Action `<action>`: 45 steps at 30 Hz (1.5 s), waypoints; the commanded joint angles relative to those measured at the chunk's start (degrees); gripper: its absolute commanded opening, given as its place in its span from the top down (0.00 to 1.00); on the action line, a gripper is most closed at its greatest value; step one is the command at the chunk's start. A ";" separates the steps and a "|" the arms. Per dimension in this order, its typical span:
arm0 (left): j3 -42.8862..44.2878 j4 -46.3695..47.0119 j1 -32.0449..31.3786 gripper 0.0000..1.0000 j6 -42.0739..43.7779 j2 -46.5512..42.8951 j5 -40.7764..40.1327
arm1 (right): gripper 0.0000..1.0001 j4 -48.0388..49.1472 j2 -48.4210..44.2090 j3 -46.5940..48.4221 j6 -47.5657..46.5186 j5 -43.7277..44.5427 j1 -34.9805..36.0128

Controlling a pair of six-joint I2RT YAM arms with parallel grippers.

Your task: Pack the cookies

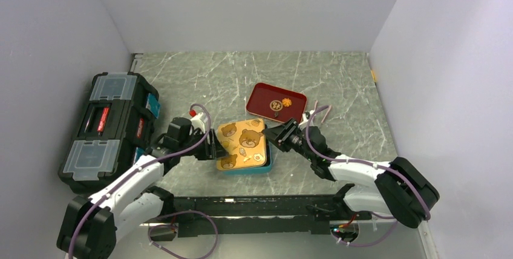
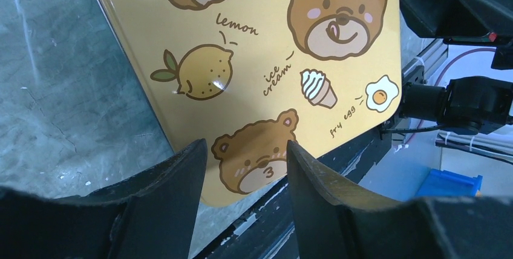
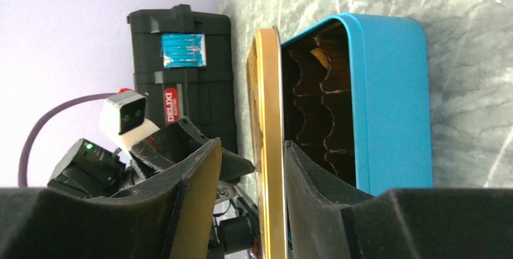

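Toolbox (image 1: 109,129): black, far left.
Teal tin (image 3: 390,101): centre, with its yellow bear lid (image 1: 242,141) ajar.
Red tray (image 1: 260,98): just beyond the tin.
Right gripper (image 3: 252,145): we see it parted, straddling the lid's edge.
Left gripper (image 2: 245,150): parted, over the lid's corner.
Cookies (image 1: 276,105): on the tray.

Table (image 1: 242,71): grey, marble-patterned top with pale veins.
- Black toolbox (image 1: 112,129), clear-lidded compartments at both ends, at the left edge.
- Teal tin (image 3: 393,101), near centre.
- Red tray (image 1: 257,98), just beyond the tin.
- Thin pink tongs (image 1: 323,112), just right of the tray.
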 commanded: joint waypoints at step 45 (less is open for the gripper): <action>12.65 -18.99 -0.14 0.45 1.21 -1.51 -16.50 | 0.52 -23.07 -8.74 7.70 -10.14 6.84 -0.30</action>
